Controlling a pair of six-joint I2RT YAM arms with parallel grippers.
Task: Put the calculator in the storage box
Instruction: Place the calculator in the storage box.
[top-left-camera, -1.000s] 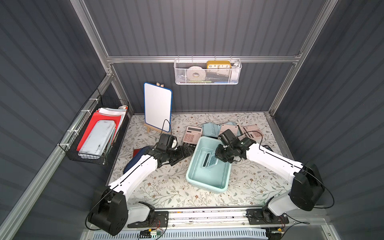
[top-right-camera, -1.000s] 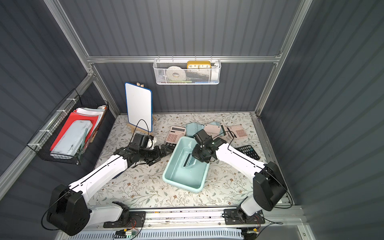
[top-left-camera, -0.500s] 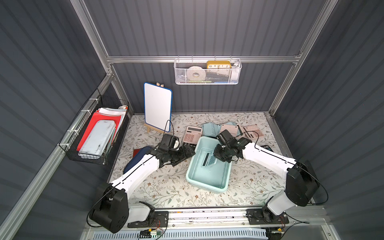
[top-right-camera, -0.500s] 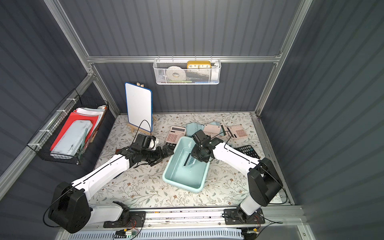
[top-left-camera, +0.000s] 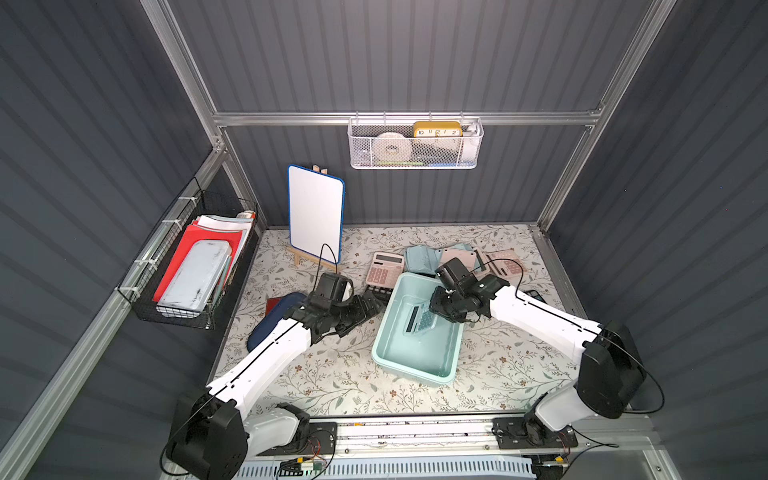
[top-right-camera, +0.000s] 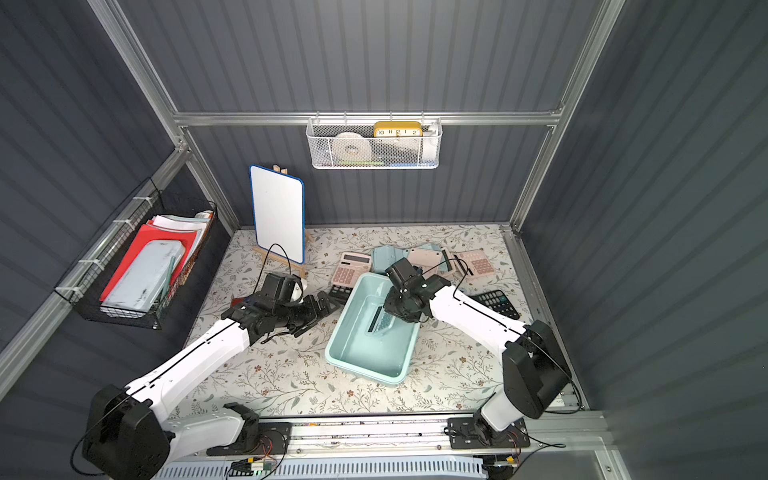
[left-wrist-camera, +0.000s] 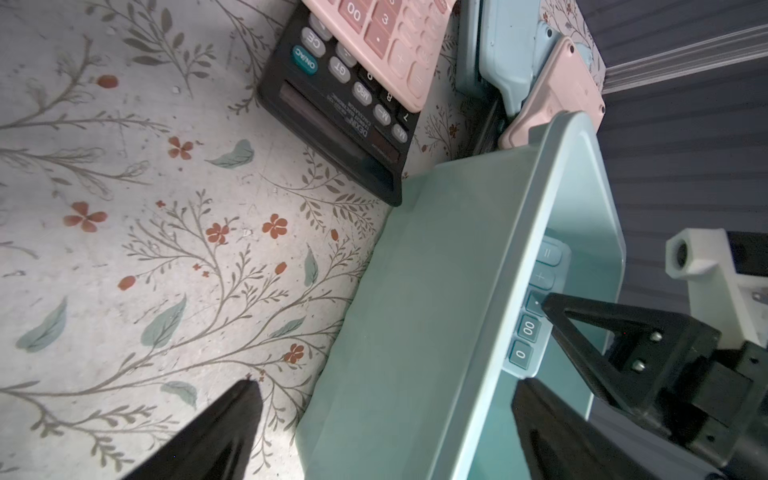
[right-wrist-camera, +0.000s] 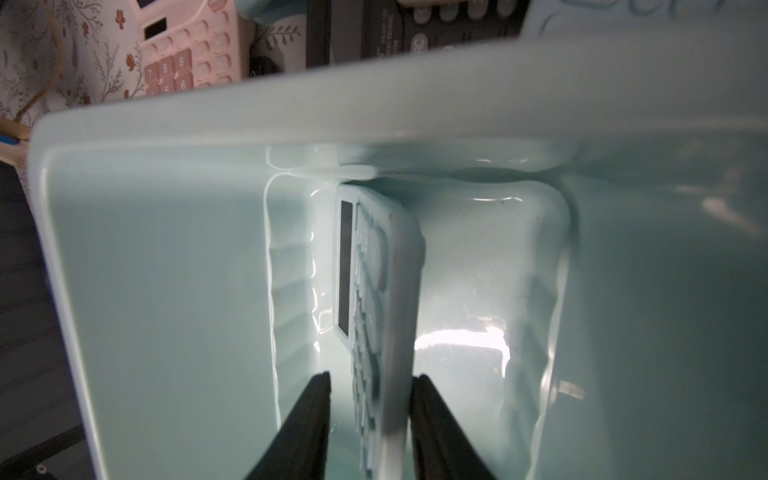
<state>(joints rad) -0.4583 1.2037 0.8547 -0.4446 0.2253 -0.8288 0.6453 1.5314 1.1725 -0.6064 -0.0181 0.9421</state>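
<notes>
right wrist view: your right gripper (right-wrist-camera: 370, 380) straddles the mint calculator (right-wrist-camera: 376, 270), which stands tilted on its short display end inside the storage box (right-wrist-camera: 166, 270), its far end near the wall ahead of the gripper. the jaws are parted, with a thin gap on the key side, so nothing looks clamped. expect a light, stiff, smooth plastic slab. hold it across its thin body, not by the keys. the arm reaches over the rim, wrist pitched down. your left gripper (left-wrist-camera: 384, 384) gapes wide and empty just beside the box's outer wall.
</notes>
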